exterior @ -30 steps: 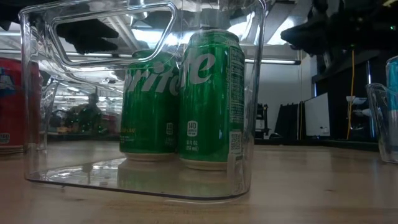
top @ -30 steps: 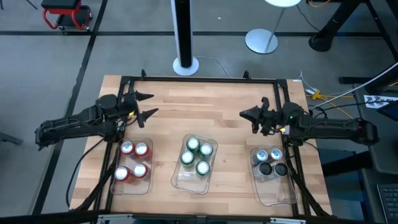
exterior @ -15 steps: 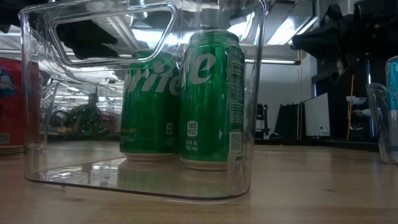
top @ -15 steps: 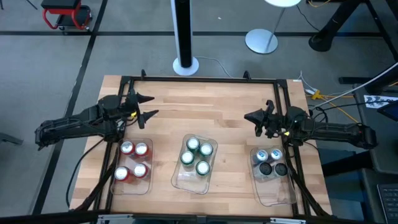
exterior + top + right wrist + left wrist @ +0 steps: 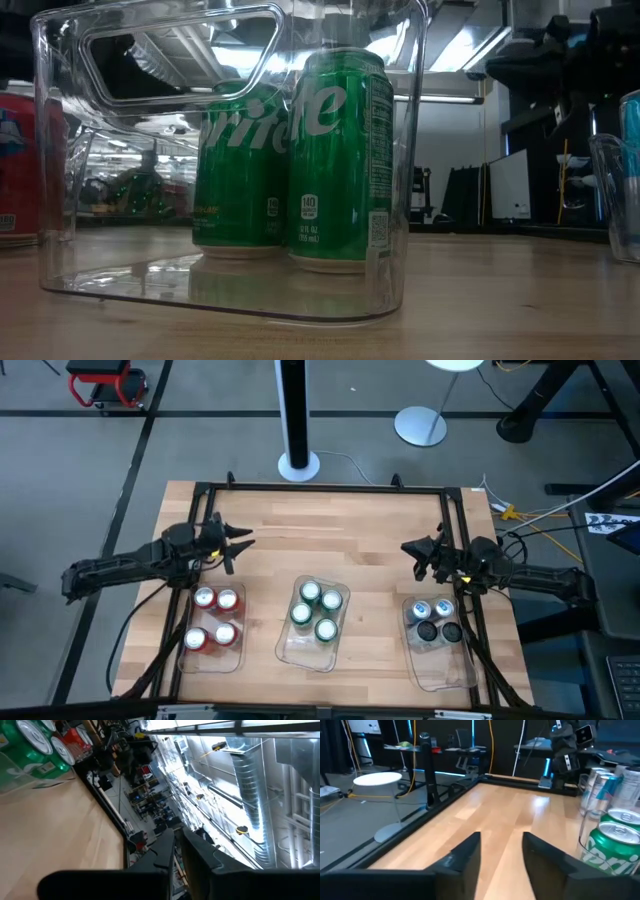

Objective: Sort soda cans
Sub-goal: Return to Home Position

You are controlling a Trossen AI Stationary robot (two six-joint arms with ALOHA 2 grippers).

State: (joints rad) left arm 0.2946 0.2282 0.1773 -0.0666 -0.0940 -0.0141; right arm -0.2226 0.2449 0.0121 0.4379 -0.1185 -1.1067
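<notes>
Three clear trays stand in a row near the table's front edge. The left tray (image 5: pixel 213 622) holds red soda cans (image 5: pixel 214 600), the middle tray (image 5: pixel 313 618) green ones (image 5: pixel 318 610), and the right tray (image 5: pixel 438 635) silver-blue and dark ones (image 5: pixel 434 618). All the cans stand upright on their bases. My left gripper (image 5: pixel 240 548) hovers behind the red tray, open with a narrow gap (image 5: pixel 502 850) and nothing in it. My right gripper (image 5: pixel 410 550) hovers behind the right tray, shut and empty.
A black frame (image 5: pixel 320 487) runs around the tabletop. Bare wood (image 5: pixel 325 535) lies between the two grippers and behind the trays. In the low view the green cans (image 5: pixel 290 160) fill the middle, with a red can (image 5: pixel 15 165) at the left.
My left gripper's fingers have closed most of the way, leaving a narrow gap. My right gripper has drawn back a little toward the table's right edge, still shut. The cans and trays have not moved.
</notes>
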